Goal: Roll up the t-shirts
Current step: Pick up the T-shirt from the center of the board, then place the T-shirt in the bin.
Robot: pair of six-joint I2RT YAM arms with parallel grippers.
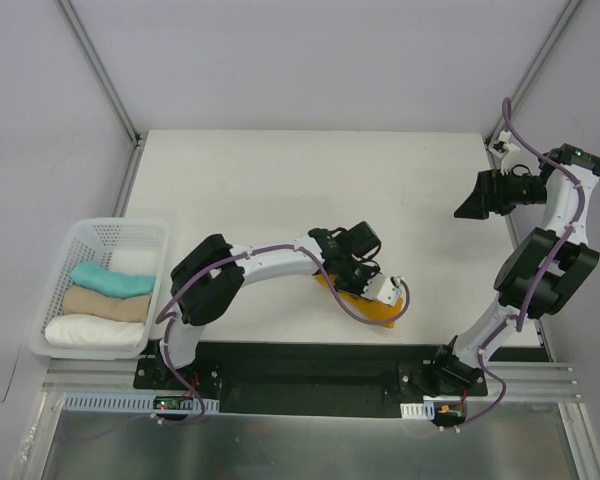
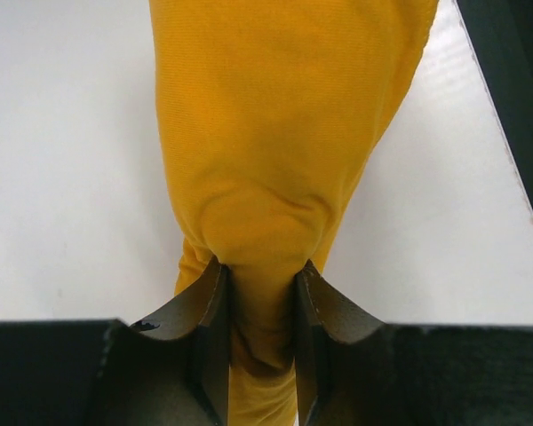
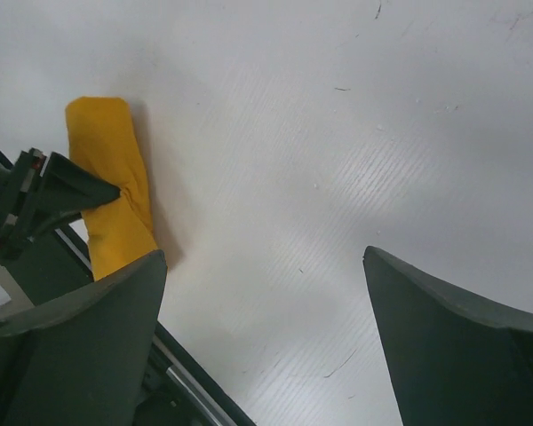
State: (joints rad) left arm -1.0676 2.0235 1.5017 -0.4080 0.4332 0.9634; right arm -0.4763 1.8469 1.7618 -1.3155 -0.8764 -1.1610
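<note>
The orange t-shirt [image 1: 375,312] is a tight roll held just above the white table near the front edge. My left gripper [image 1: 365,285] is shut on its middle; in the left wrist view the fingers [image 2: 213,302] pinch the orange cloth [image 2: 275,133], which bunches between them. My right gripper [image 1: 470,208] hovers open and empty above the table at the far right. Its view shows the jaws standing wide apart [image 3: 265,257], with the orange roll [image 3: 107,160] and the left gripper's fingers [image 3: 71,191] off to the left. The teal [image 1: 110,282], tan [image 1: 105,304] and white [image 1: 95,331] shirts lie rolled in a basket.
A white mesh basket [image 1: 50,290] stands off the table's left edge and holds the rolled shirts. A black rail [image 1: 300,365] with the arm bases runs along the table's front edge. Metal frame posts stand at the back corners.
</note>
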